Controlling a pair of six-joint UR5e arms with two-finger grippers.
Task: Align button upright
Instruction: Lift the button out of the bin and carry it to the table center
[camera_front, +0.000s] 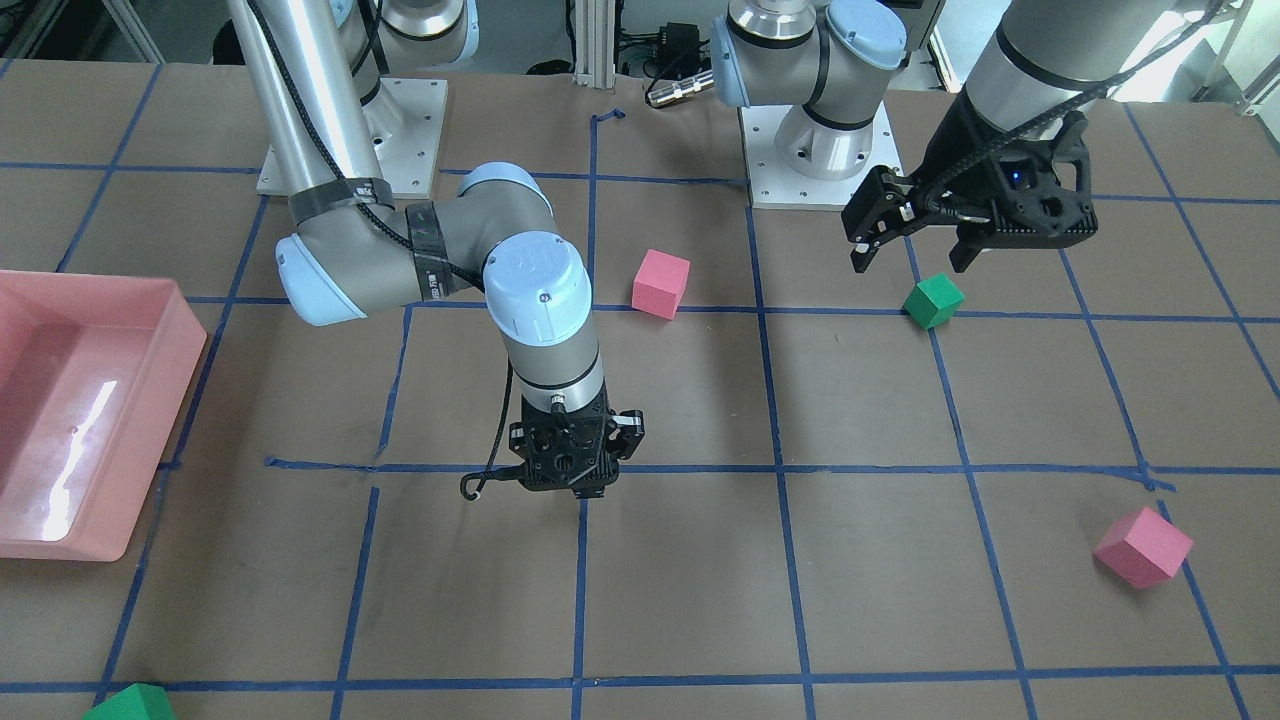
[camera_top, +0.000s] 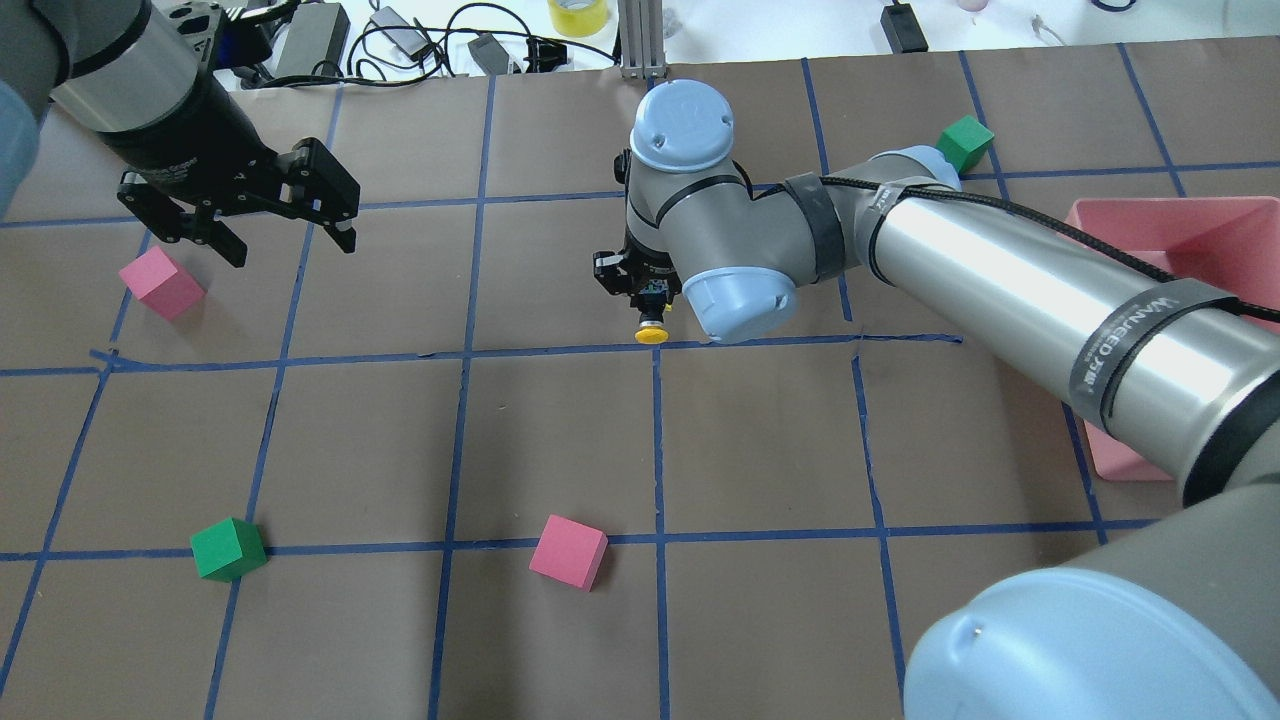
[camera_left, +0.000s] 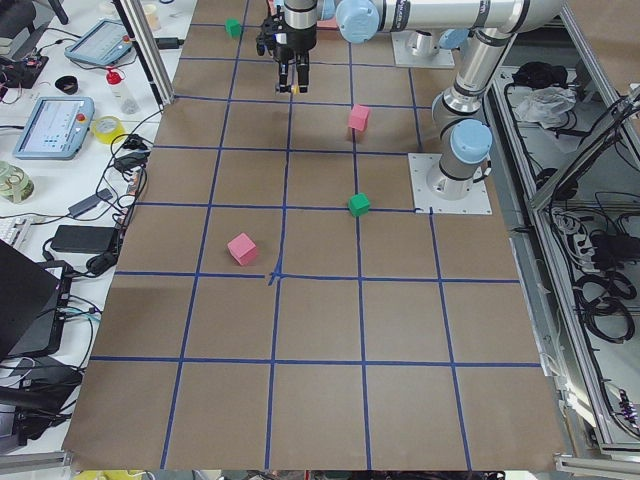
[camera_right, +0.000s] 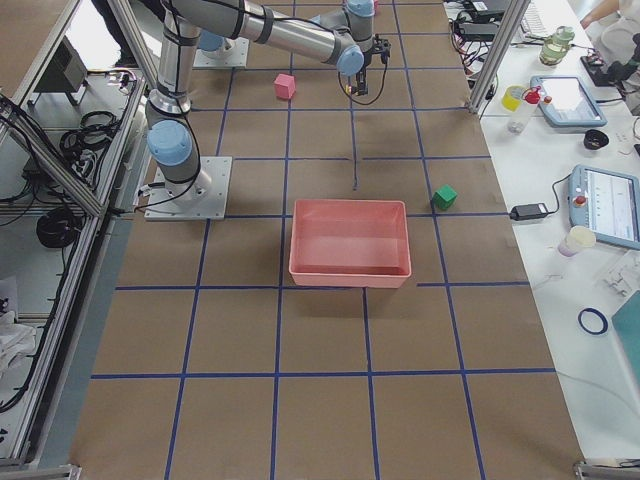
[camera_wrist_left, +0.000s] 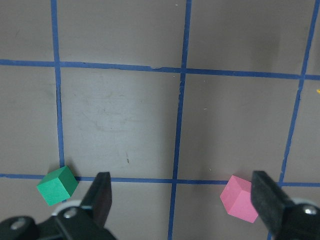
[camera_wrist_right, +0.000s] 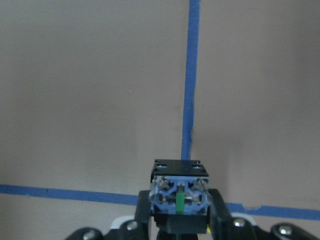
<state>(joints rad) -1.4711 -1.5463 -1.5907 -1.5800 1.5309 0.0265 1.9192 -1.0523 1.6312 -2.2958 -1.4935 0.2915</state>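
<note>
Button (camera_top: 651, 333) is hanging in the right gripper (camera_top: 649, 302) near the middle of the table (camera_top: 560, 440), right by a blue tape line (camera_top: 560, 351). I'm seeing the fingers pinching its black body, with the yellow cap pointing down and the pale base facing up into the wrist cam. The cap isn't touching the table. The left gripper (camera_top: 290, 245) is hovering with fingers spread wide, near a pink cube (camera_top: 161, 283).
</note>
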